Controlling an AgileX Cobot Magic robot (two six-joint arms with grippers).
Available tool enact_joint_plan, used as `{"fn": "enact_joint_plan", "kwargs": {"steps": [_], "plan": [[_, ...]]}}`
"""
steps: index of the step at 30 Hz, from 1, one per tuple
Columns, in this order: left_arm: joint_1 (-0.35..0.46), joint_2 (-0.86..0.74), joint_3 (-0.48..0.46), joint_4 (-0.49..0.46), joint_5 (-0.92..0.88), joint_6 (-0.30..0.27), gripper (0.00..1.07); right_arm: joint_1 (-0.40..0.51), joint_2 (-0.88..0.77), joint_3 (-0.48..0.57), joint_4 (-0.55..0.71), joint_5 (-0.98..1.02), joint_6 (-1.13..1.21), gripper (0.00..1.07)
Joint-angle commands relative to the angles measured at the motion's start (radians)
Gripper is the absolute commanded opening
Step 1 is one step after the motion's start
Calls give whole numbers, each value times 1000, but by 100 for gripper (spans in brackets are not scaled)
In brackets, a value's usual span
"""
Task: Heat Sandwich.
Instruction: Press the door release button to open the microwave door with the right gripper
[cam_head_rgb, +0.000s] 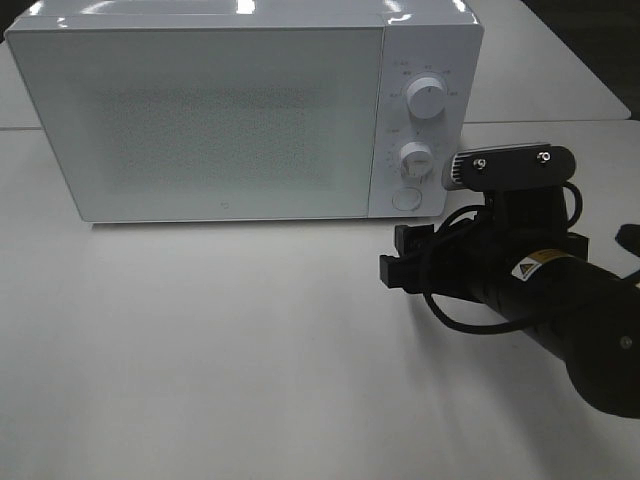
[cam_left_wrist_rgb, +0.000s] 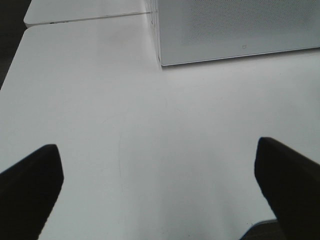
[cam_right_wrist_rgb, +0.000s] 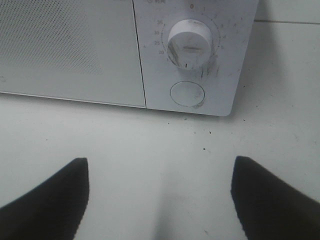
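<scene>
The sandwich is out of view in every frame. A white microwave (cam_head_rgb: 220, 110) stands at the back of the table with its door shut. My right gripper (cam_head_rgb: 398, 255) hovers low over the table just in front of the microwave's control panel, open with nothing between its fingers. In the right wrist view the right gripper (cam_right_wrist_rgb: 160, 165) faces the lower dial (cam_right_wrist_rgb: 187, 44) and the round button (cam_right_wrist_rgb: 187, 93). My left gripper (cam_left_wrist_rgb: 157, 147) is open and empty over bare table, a little way from the microwave's front left corner (cam_left_wrist_rgb: 160, 60); the high view does not show it.
The control panel carries an upper dial (cam_head_rgb: 428, 98), a lower dial (cam_head_rgb: 416, 157) and a round button (cam_head_rgb: 405, 197). The white table (cam_head_rgb: 200, 340) stretches in front of the microwave. A seam to a second table (cam_left_wrist_rgb: 85, 20) runs behind it.
</scene>
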Motion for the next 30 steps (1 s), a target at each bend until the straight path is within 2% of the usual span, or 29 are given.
{"fn": "enact_joint_plan", "kwargs": {"steps": [1, 5, 17, 24, 28, 30], "plan": [[3, -29, 0, -4, -6, -1, 103, 5, 1, -2, 9, -16, -2, 76], [3, -29, 0, -4, -6, -1, 103, 5, 1, -2, 10, -14, 106, 76], [3, -29, 0, -4, -6, -1, 103, 5, 1, -2, -2, 10, 894, 76], [3, -29, 0, -4, -6, -1, 103, 5, 1, -2, -3, 2, 1169, 76], [3, -29, 0, -4, -6, -1, 103, 5, 1, -2, -12, -1, 1296, 72], [3, -29, 0, -4, -6, -1, 103, 5, 1, -2, -33, -7, 1366, 66]]}}
